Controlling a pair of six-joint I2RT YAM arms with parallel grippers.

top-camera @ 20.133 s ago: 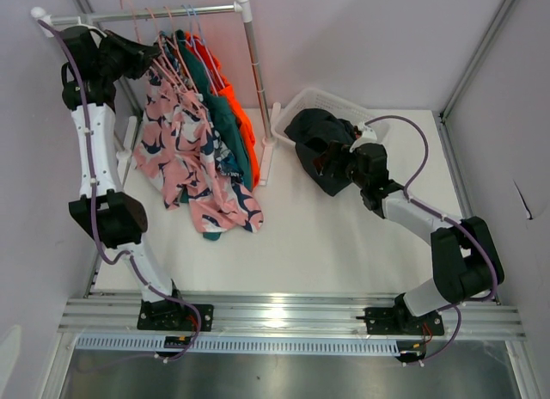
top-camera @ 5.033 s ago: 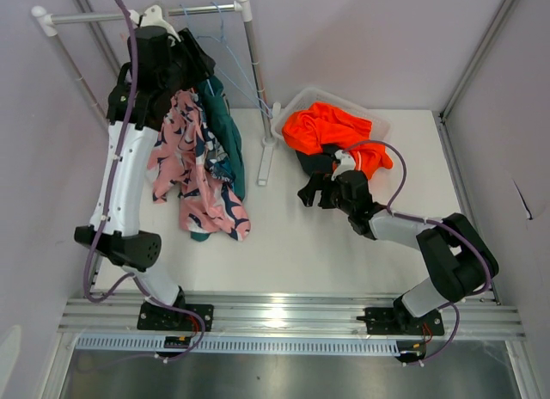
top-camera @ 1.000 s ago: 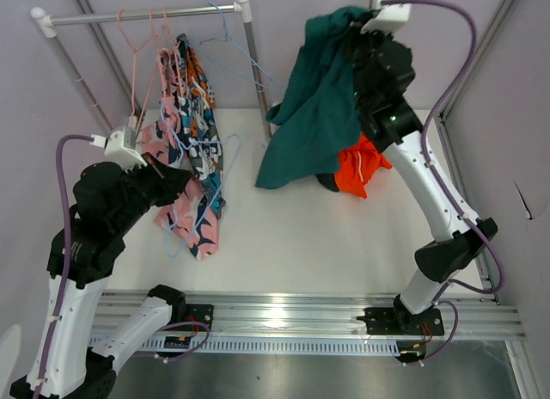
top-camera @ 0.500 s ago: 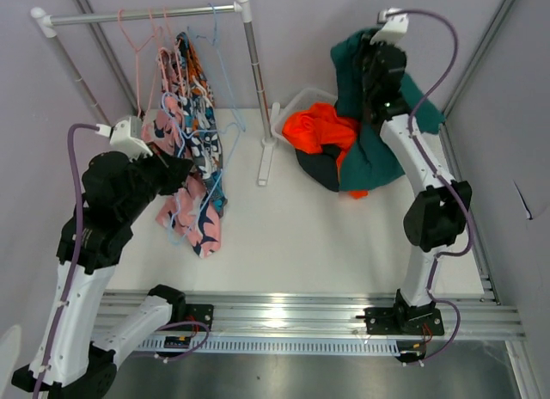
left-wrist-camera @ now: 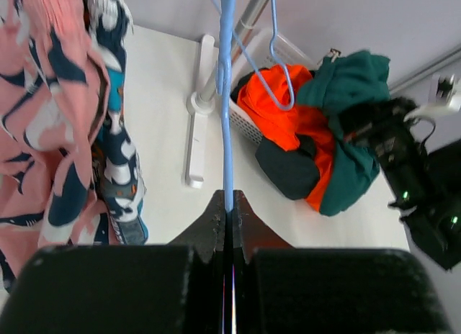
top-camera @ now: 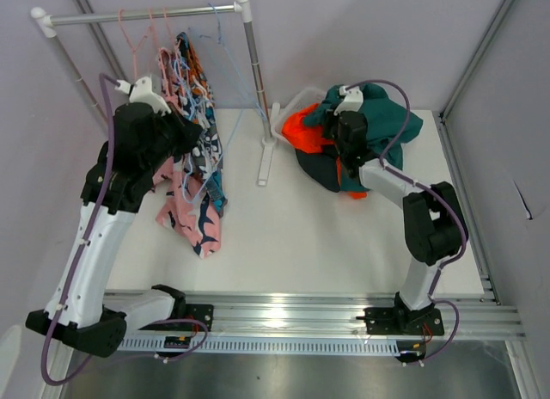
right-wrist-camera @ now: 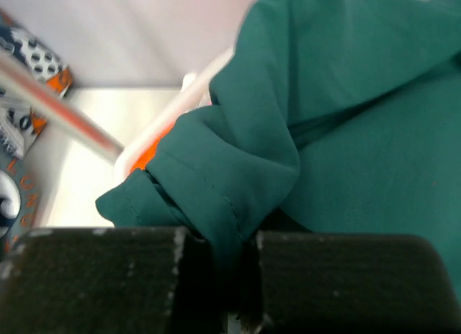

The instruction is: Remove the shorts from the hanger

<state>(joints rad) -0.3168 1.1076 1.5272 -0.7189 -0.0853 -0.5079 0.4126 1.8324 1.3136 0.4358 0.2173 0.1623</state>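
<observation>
Left arm [top-camera: 94,236] is up at the clothes rack [top-camera: 137,17]. The left jaws are pressed together on the wire of a light blue hanger [left-wrist-camera: 227,96] — in the wrist view the wire runs straight up out of the pinch.

Just left of that hanger the pink shark-print shorts [left-wrist-camera: 43,132] hang from the rail. The navy shorts with orange print [left-wrist-camera: 115,168] hang beside them. Both are on hangers, hems hanging low over the counter [top-camera: 301,236].

Right arm [top-camera: 388,182] lies low over the white basket [top-camera: 282,117] at the back of the counter, just right of the rack's foot [top-camera: 265,162]. The right jaws are pinching a fold of the teal green shorts [right-wrist-camera: 324,132] — in the wrist view the cloth fills the gap between them.

The teal pair is off any hanger and draped over the right side of the heap at the basket. Under and beside it lie the bright orange shorts [top-camera: 301,128] and the black shorts [top-camera: 316,168], the black pair nearest the front. I can't tell how much of the heap sits inside the basket and how much rests on the counter.
</observation>
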